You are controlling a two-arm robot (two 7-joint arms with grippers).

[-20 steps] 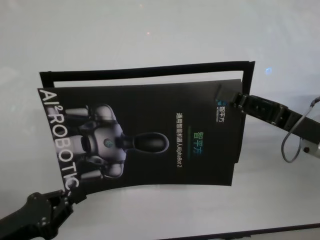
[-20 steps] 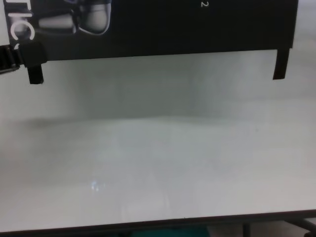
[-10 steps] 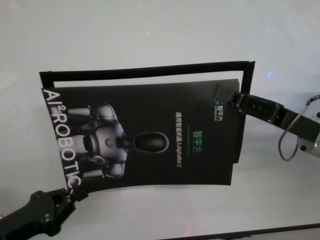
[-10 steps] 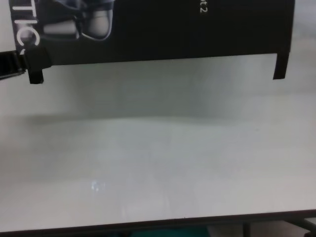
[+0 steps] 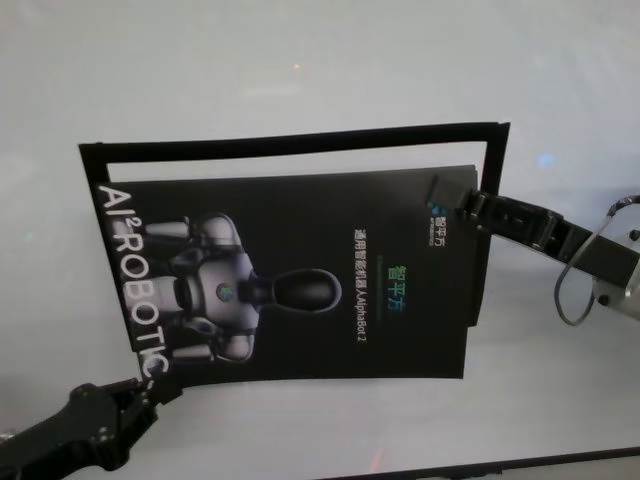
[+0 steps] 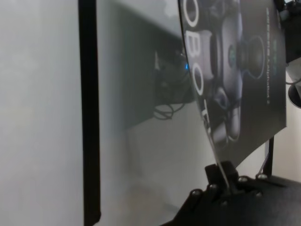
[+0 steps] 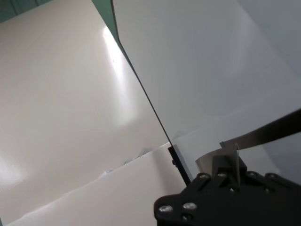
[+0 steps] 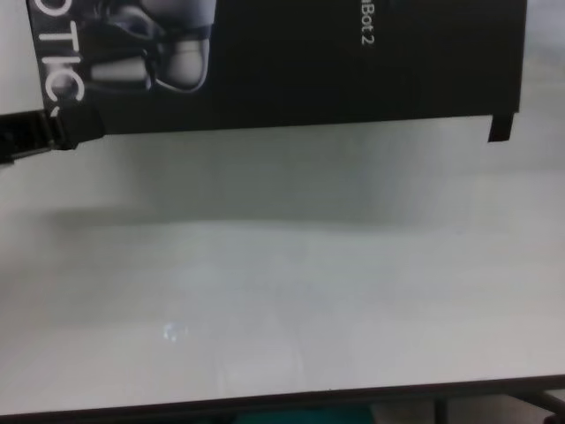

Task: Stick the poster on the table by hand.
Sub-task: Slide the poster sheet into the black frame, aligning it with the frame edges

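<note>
Head view: we've got the poster (image 5: 300,275) sitting mid-frame, held up off the white bench (image 5: 300,60) at two opposite corners. Our left gripper (image 5: 148,385), lower left of the frame, has its fingers clamped on the corner by the white "ROBOTIC" lettering. Our right gripper (image 5: 452,207), coming in from the right edge, is pinching the poster's upper right corner. A thin black strip frame (image 5: 290,143) lies on the bench behind the poster.
</note>
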